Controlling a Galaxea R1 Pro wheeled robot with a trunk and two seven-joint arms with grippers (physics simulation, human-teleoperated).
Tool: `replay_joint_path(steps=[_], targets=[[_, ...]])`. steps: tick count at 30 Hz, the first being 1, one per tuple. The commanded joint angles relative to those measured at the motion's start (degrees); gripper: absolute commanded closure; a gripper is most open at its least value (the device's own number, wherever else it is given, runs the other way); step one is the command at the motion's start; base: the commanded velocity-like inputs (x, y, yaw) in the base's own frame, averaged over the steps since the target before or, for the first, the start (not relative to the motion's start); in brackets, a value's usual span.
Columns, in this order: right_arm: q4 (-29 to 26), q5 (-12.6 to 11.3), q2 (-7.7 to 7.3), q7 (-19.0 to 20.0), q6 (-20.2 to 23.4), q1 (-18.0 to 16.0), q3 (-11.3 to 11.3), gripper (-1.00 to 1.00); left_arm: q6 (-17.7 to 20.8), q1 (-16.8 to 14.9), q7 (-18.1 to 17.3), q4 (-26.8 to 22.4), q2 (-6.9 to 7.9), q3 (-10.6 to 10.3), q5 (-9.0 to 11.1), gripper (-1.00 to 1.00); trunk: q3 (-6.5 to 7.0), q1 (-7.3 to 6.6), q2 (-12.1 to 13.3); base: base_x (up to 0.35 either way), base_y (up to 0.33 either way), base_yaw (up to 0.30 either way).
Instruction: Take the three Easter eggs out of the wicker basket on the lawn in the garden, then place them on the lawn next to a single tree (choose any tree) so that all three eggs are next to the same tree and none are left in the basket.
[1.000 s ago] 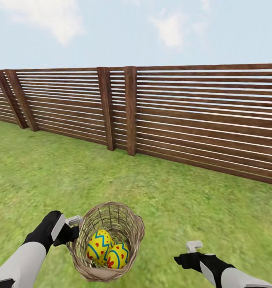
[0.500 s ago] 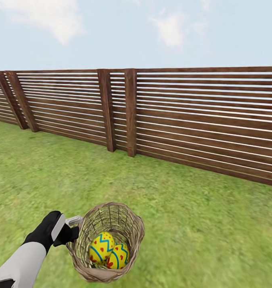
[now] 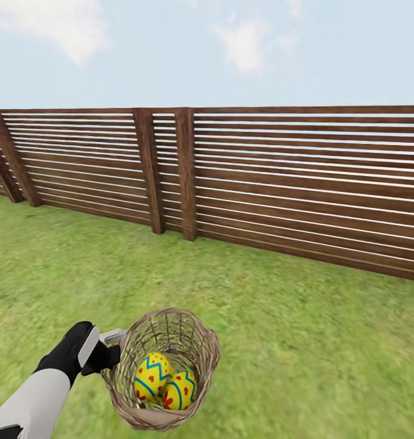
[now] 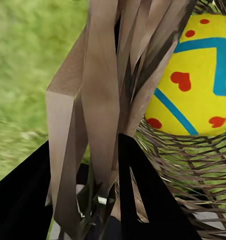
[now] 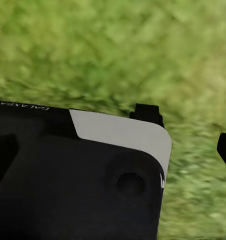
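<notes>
1. The lawn (image 3: 304, 329) is wide and green, with a brown fence (image 3: 304, 183) behind it.
2. The wicker basket (image 3: 200, 347) hangs off the grass, its rim pinched tight in the left gripper (image 3: 112, 344).
3. Three Easter eggs (image 3: 152, 375) lie inside it, beside the fingers (image 4: 137, 195).
4. The right gripper (image 5: 190, 132) has its fingers apart over grass.

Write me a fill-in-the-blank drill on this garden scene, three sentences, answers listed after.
1. The left gripper is shut on the rim of the wicker ____.
2. In the head view, ____ Easter eggs can be seen inside the wicker basket.
3. Behind the lawn runs a brown slatted wooden ____.

Missing words: basket; three; fence
</notes>
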Motion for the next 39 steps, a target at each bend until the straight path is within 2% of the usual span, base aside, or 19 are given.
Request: replay_joint_path(steps=[1, 4, 9, 39], targets=[[0.2, 0.3, -0.05, 0.1, -2.1, 0.7, -0.2, -1.0, 0.2, 0.0, 0.3, -0.1, 0.04, 0.2, 0.9, 1.0, 0.14, -0.23, 0.4, 0.0, 0.0, -0.284], [0.4, 0.3, 0.02, 0.1, -3.8, 2.1, -0.2, -1.0, 0.2, 0.0, 0.3, -0.1, 0.0, 0.2, 0.9, 1.0, 0.68, -0.89, 1.6, 0.0, 0.0, -0.285], [0.3, 0.3, 0.07, 0.1, -4.0, 2.5, -0.2, -1.0, 0.2, 0.0, 0.3, -0.2, 0.03, 0.2, 0.9, 1.0, 1.65, -1.98, 3.6, 0.0, 0.0, -0.285], [0.4, 0.3, 0.25, 0.1, -4.0, 2.7, -0.2, -1.0, 0.2, 0.0, 0.3, -0.3, -0.01, 0.2, 0.9, 1.0, 2.33, -1.98, 3.6, 0.0, 0.0, -0.285]])
